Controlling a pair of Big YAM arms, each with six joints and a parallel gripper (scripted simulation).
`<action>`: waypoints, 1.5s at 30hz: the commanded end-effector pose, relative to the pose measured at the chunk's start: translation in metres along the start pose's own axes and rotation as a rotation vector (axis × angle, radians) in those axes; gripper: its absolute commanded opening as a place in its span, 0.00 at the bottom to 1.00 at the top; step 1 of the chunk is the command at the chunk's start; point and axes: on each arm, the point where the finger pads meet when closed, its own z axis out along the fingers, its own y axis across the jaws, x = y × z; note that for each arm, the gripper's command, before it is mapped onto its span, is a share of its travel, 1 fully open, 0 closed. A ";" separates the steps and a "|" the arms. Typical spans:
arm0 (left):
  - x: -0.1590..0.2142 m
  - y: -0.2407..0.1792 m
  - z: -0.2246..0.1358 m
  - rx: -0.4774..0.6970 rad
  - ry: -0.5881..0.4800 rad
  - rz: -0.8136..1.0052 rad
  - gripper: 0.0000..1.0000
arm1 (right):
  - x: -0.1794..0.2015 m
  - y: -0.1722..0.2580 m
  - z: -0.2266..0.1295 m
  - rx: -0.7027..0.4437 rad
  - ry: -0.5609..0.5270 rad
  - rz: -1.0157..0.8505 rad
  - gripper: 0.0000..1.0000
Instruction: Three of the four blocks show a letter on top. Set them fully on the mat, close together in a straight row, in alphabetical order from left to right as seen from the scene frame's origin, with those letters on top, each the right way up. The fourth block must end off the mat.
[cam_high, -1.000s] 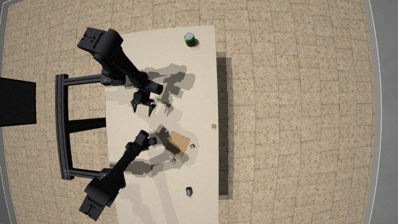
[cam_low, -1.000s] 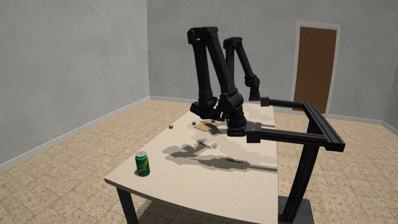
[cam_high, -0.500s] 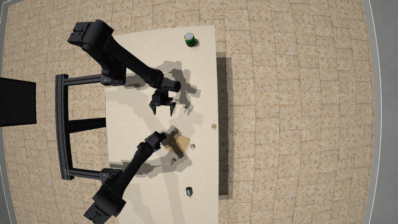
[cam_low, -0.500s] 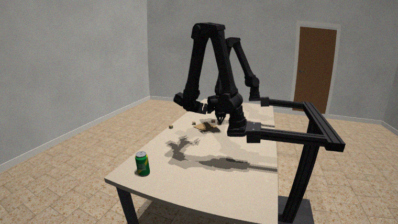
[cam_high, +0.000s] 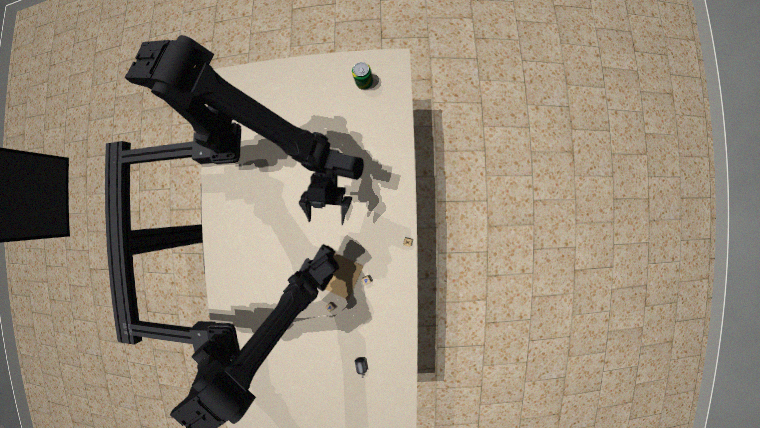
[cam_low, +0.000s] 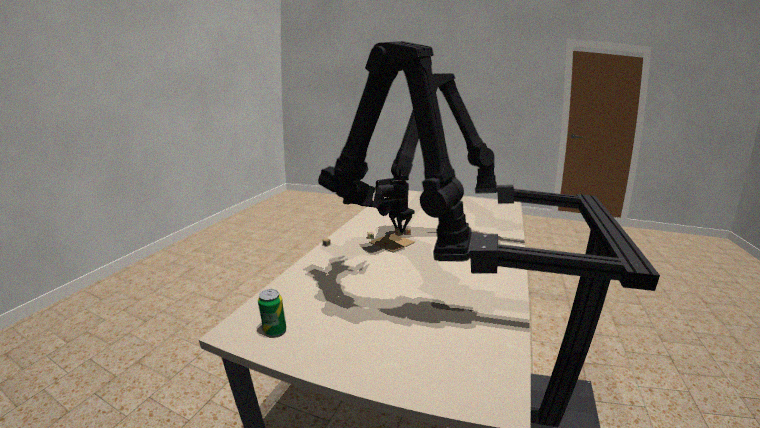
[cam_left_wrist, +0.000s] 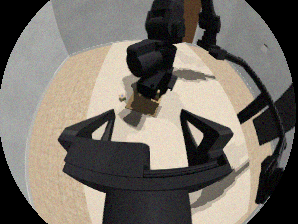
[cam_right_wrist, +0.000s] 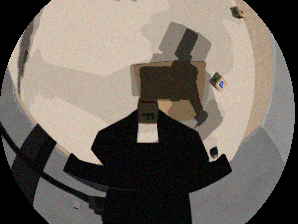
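Observation:
My right gripper (cam_right_wrist: 147, 112) is shut on a block (cam_right_wrist: 148, 111) with a green mark on one face and a reddish one above. It hangs over the tan mat (cam_high: 338, 289) (cam_right_wrist: 201, 71); whether the block touches the mat cannot be told. My left gripper (cam_high: 326, 217) (cam_left_wrist: 147, 112) is open and empty, away from the mat. A block with a blue P-like letter (cam_high: 366, 279) (cam_right_wrist: 218, 81) lies just off the mat's right side in the top view. Another block (cam_high: 331, 306) lies by its lower left corner. A block (cam_high: 407, 241) (cam_right_wrist: 237, 12) sits near the table edge.
A green can (cam_high: 362, 76) (cam_low: 272, 313) stands far from the mat. A small dark grey object (cam_high: 361, 365) (cam_right_wrist: 214, 151) lies on the table beyond the mat on the right arm's side. The right arm covers part of the mat in the top view.

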 end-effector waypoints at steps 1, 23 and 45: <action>-0.018 0.021 0.001 -0.005 -0.005 0.055 1.00 | -0.031 -0.031 0.003 -0.024 -0.002 -0.283 0.20; -0.018 0.021 0.001 -0.005 -0.005 0.055 1.00 | -0.049 -0.053 0.048 -0.013 -0.017 -0.290 0.20; -0.018 0.021 0.001 -0.005 -0.005 0.055 1.00 | -0.043 -0.038 -0.004 -0.014 -0.018 -0.295 1.00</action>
